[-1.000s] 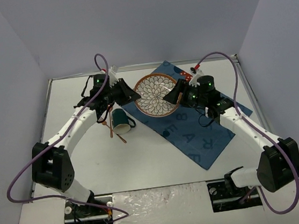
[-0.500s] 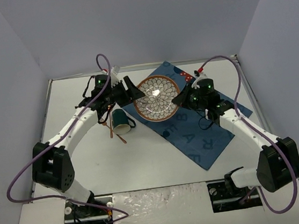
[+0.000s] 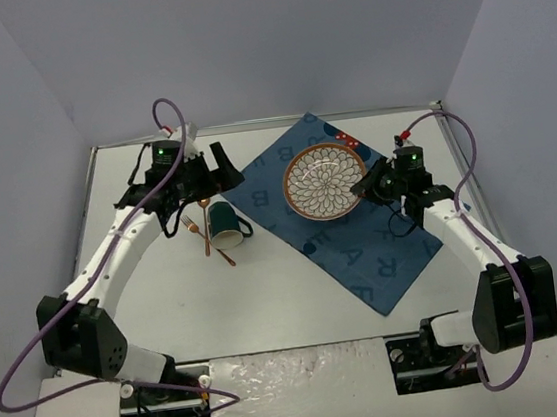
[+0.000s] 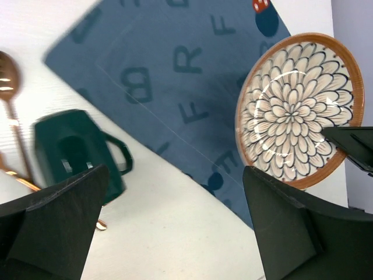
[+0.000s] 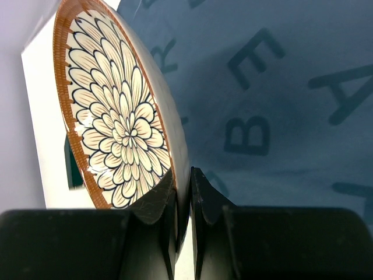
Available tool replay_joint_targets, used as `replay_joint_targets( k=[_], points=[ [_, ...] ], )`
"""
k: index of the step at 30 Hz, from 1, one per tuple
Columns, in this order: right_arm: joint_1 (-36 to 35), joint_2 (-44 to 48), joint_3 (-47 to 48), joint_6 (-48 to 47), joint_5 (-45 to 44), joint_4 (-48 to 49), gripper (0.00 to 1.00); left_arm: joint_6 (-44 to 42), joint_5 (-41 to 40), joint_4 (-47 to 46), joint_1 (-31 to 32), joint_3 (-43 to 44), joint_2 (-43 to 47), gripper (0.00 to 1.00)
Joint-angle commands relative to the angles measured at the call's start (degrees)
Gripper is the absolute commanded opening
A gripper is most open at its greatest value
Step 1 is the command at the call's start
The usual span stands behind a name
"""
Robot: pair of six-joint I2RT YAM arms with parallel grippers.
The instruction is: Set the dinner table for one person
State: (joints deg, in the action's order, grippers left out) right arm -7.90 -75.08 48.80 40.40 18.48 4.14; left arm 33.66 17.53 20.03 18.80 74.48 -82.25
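The dinner table (image 3: pixel 269 300), a large flat white rectangular surface, is being bordered by thin metal strips.

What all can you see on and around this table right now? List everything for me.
dinner table: one, white, under everything
mat: one, blue with printed letters, diagonal on the table's far right part
plate: one, cream flower pattern with brown rim, held tilted over the mat
mug: one, dark green, on the table at the mat's left edge
cutlery: at least two pieces, copper, left of the mug
cables: two, purple, one along each arm
left gripper: one, black, open, empty
right gripper: one, black, shut on the plate's rim
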Motion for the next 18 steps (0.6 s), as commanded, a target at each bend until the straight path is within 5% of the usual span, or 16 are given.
replay_joint_targets(
  k=[1, 10, 18],
  points=[
    [2.52, -2.32, 0.99, 3.14, 5.08, 14.89, 0.0, -8.36, -6.17, 5.66, -5.93, -1.28, 9.77, 0.97],
    [5.72, -10.46, -0.64, 4.24, 7.83, 25.34, 0.0, -13.19, -12.18, 6.25, -10.63, -16.4, 22.04, 0.97],
    [9.15, -15.95, -1.5, 3.28, 11.82, 31.13, 0.0, -13.98, -11.71, 6.75, -10.72, -17.31, 21.37, 0.97]
  ],
)
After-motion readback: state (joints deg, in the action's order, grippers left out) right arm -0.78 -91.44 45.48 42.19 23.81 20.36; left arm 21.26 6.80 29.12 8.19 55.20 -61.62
